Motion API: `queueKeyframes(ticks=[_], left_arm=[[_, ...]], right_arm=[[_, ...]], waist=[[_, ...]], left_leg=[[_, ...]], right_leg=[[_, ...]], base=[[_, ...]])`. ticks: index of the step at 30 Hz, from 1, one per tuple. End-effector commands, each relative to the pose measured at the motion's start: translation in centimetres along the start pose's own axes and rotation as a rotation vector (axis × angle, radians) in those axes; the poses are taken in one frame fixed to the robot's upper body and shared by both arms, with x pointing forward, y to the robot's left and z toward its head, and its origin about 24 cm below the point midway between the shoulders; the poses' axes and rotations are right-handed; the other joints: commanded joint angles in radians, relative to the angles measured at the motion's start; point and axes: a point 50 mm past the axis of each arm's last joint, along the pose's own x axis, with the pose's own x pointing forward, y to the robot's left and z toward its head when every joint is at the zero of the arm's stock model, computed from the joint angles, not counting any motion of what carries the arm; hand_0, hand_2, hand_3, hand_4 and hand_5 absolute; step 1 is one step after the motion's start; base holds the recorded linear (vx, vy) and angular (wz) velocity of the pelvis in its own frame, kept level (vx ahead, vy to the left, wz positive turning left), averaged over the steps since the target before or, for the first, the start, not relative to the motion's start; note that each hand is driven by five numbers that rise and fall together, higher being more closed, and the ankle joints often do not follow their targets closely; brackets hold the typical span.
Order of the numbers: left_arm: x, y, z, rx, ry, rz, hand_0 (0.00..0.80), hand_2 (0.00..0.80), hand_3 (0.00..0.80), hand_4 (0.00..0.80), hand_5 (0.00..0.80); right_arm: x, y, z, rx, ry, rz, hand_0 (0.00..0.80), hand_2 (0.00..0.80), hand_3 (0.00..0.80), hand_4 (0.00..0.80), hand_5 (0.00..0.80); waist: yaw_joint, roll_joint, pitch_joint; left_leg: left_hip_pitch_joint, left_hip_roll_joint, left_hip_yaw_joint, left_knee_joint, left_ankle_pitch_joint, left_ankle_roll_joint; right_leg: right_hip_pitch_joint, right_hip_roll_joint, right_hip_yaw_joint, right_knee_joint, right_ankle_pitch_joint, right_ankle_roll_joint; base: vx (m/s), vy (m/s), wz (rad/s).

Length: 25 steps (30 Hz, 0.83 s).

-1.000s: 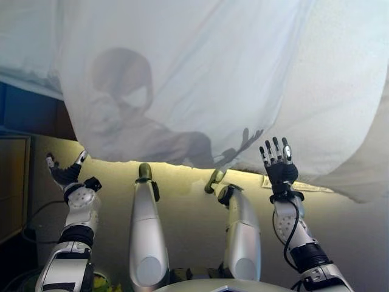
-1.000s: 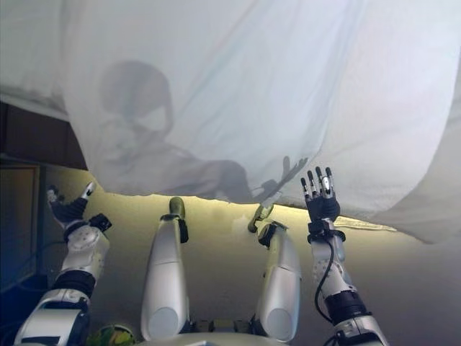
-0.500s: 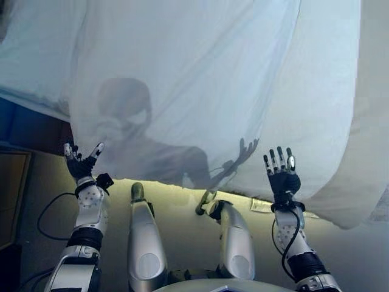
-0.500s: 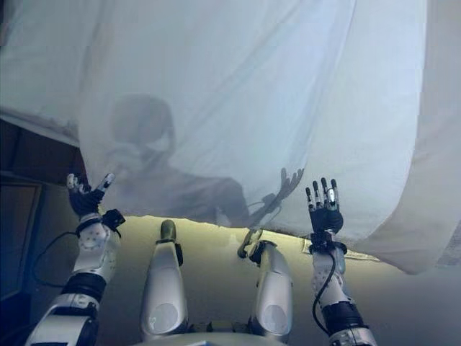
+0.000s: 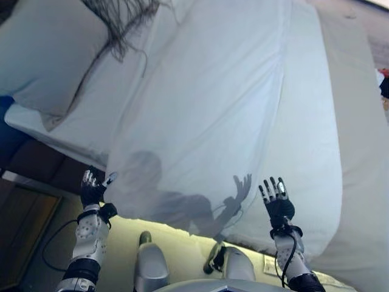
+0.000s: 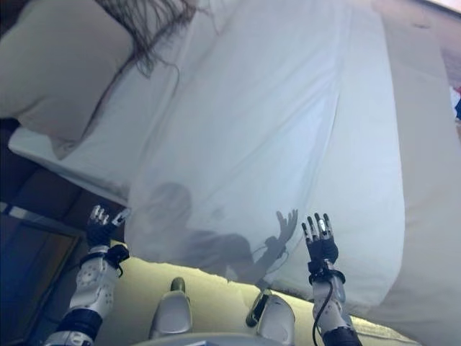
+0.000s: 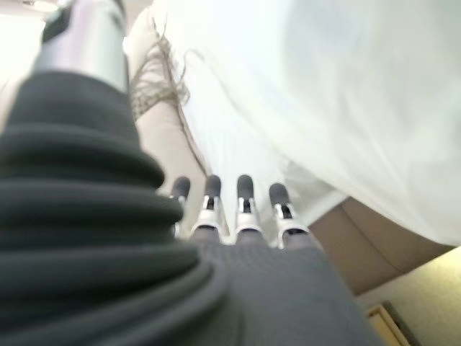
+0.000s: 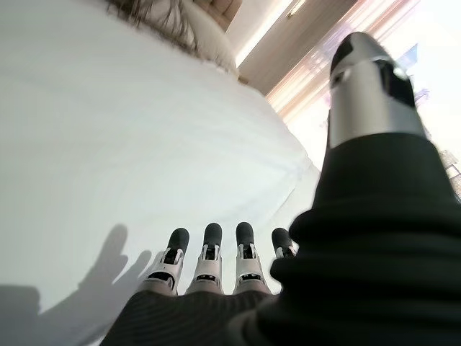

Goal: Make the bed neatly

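A white sheet (image 5: pixel 213 115) covers the bed and hangs over its near edge. A white pillow (image 5: pixel 48 55) lies at the bed's left end with a grey fringed throw (image 5: pixel 115 24) beside it. My left hand (image 5: pixel 92 190) is open, its fingers straight, just left of the sheet's hanging edge and apart from it. My right hand (image 5: pixel 276 202) is open with fingers spread, raised in front of the hanging sheet and holding nothing. In the right wrist view its straight fingers (image 8: pixel 209 252) point at the sheet (image 8: pixel 108 144).
A beige bed base or mattress side (image 5: pixel 358 121) runs along the right. A dark wooden bedside unit (image 5: pixel 24 219) stands at the lower left. A lit pale floor strip (image 5: pixel 182 243) shows below the sheet's edge.
The camera has tilted up, so more of the bed, the pillow and the throw show. Both hands have risen nearer the sheet's edge and stay open.
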Motion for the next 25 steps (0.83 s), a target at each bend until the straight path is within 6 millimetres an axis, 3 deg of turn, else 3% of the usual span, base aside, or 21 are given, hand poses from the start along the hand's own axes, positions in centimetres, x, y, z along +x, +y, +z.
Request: queueKeyframes(ticks=[1, 6, 13, 16, 21, 25], left_arm=[[0.6, -1.0, 2.4, -0.096, -0.085, -0.109, 0.0, 0.0, 0.0, 0.0, 0.0], [-0.3, -2.1, 1.1, -0.169, -0.023, -0.208, 0.0, 0.0, 0.0, 0.0, 0.0], [-0.2, -4.3, 0.8, -0.238, 0.021, -0.298, 0.0, 0.0, 0.0, 0.0, 0.0], [-0.2, -4.9, 0.7, -0.255, 0.025, -0.322, 0.0, 0.0, 0.0, 0.0, 0.0], [-0.7, -5.1, 0.7, -0.255, 0.036, -0.345, 0.0, 0.0, 0.0, 0.0, 0.0], [-0.8, -4.7, 0.5, -0.255, 0.06, -0.329, 0.0, 0.0, 0.0, 0.0, 0.0]], right_arm=[[0.5, 0.8, 0.9, -0.051, -0.054, 0.036, 0.0, 0.0, 0.0, 0.0, 0.0], [1.1, 2.1, 0.6, -0.205, -0.047, 0.111, 0.0, 0.0, 0.0, 0.0, 0.0], [2.0, 3.6, 0.6, -0.322, -0.053, 0.134, 0.0, 0.0, 0.0, 0.0, 0.0], [1.9, 3.6, 0.4, -0.276, -0.049, 0.116, 0.0, 0.0, 0.0, 0.0, 0.0], [1.1, 2.6, -0.3, -0.339, -0.002, 0.1, 0.0, 0.0, 0.0, 0.0, 0.0], [0.9, 2.3, -0.3, -0.308, -0.007, 0.073, 0.0, 0.0, 0.0, 0.0, 0.0]], waist=[[0.016, -0.023, 0.004], [0.024, 0.004, -0.028], [0.024, 0.034, -0.06], [0.018, 0.04, -0.067], [0.007, 0.058, -0.073], [0.007, 0.053, -0.07]], left_leg=[[0.016, -0.065, 0.035, 0.001, 0.019, 0.086], [0.08, -0.088, 0.034, -0.025, 0.01, 0.097], [0.125, -0.07, 0.066, -0.131, 0.062, 0.071], [0.136, -0.077, 0.071, -0.132, 0.057, 0.074], [0.158, -0.088, 0.089, -0.123, 0.042, 0.085], [0.16, -0.099, 0.085, -0.104, 0.024, 0.093]], right_leg=[[0.119, -0.016, 0.02, -0.329, 0.422, 0.1], [0.152, -0.018, 0.028, -0.342, 0.429, 0.099], [0.197, 0.023, -0.008, -0.428, 0.388, 0.097], [0.199, 0.012, 0.001, -0.419, 0.396, 0.102], [0.217, -0.005, 0.0, -0.418, 0.386, 0.104], [0.211, -0.024, 0.004, -0.404, 0.405, 0.111]], base=[[0.016, 0.022, 0.07], [0.006, 0.055, 0.0], [-0.045, 0.027, -0.03], [-0.006, 0.046, -0.03], [0.028, 0.056, -0.04], [0.019, 0.001, 0.0]])
